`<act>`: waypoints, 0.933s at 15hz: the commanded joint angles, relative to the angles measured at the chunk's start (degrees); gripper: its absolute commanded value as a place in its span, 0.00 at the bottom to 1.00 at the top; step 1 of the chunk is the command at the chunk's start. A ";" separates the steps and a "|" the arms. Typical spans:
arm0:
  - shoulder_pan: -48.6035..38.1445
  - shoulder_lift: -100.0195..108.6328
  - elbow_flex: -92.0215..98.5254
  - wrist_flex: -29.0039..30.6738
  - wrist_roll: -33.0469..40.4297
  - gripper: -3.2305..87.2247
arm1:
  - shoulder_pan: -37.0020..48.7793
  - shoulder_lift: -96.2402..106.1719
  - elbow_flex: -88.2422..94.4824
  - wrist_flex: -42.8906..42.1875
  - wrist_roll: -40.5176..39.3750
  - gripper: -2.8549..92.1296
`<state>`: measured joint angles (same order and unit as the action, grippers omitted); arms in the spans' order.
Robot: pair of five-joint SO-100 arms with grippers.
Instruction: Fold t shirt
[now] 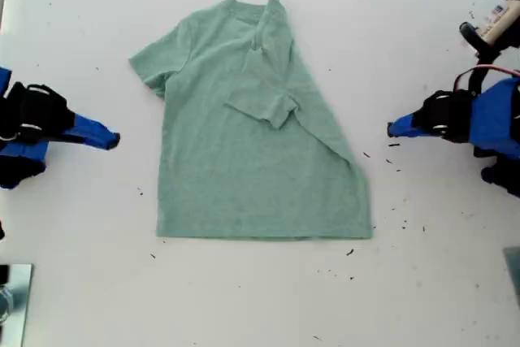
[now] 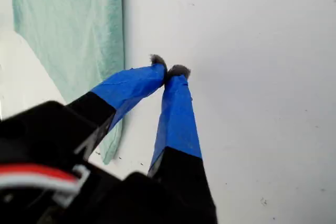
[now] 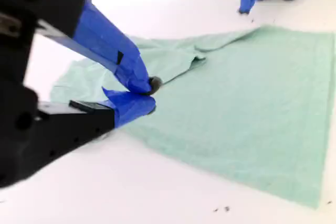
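Note:
The pale green t shirt [image 1: 244, 168] lies flat in the middle of the white table, neck to the far side. One sleeve [image 1: 272, 107] and that side are folded in over the body along a slanted edge. My first gripper [image 1: 392, 128] [image 2: 169, 71] is shut and holds nothing, off the cloth [image 2: 73, 24] at the exterior view's right. My second gripper [image 1: 116, 140] [image 3: 151, 97] is also shut and holds nothing, short of the shirt's [image 3: 252, 108] side at the exterior view's left. Across the shirt, the second wrist view shows the first gripper [image 3: 244, 9].
A white-and-black bottle-like object [image 1: 496, 22] and a red cable [image 1: 487, 71] sit at the exterior view's upper right. A shiny object [image 1: 12, 290] is at its lower left. Small dark specks [image 1: 402, 221] dot the white table [image 1: 244, 298].

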<state>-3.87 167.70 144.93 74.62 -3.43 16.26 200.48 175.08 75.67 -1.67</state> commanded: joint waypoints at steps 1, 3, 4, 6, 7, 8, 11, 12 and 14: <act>-10.20 -20.21 -29.36 14.06 10.46 0.03 | -0.35 0.26 3.08 0.35 0.26 0.06; -21.71 -26.81 -36.83 16.52 15.73 0.09 | -0.53 0.26 3.08 0.35 0.18 0.06; -24.70 -30.59 -38.06 16.70 16.52 0.20 | -0.97 0.26 3.08 0.35 0.18 0.06; -27.07 -35.95 -38.41 16.79 17.58 0.30 | -1.23 0.26 3.08 0.35 -0.09 0.06; -27.69 -36.65 -38.32 16.79 17.58 0.32 | -1.23 0.26 3.08 0.35 -0.35 0.06; -28.74 -36.83 -37.97 16.79 17.58 0.33 | -1.23 0.26 3.08 0.35 -0.44 0.06; -31.90 -38.41 -36.65 16.87 19.25 0.35 | -1.32 0.26 3.08 0.35 -0.97 0.06; -32.70 -38.67 -36.74 16.87 19.69 0.35 | -1.41 0.26 3.08 0.35 -1.05 0.06; -33.84 -39.11 -36.91 16.87 20.30 0.35 | -1.49 0.26 3.08 0.35 -1.23 0.06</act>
<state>-36.47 128.58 109.51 91.23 16.26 15.29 200.48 175.08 75.67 -2.11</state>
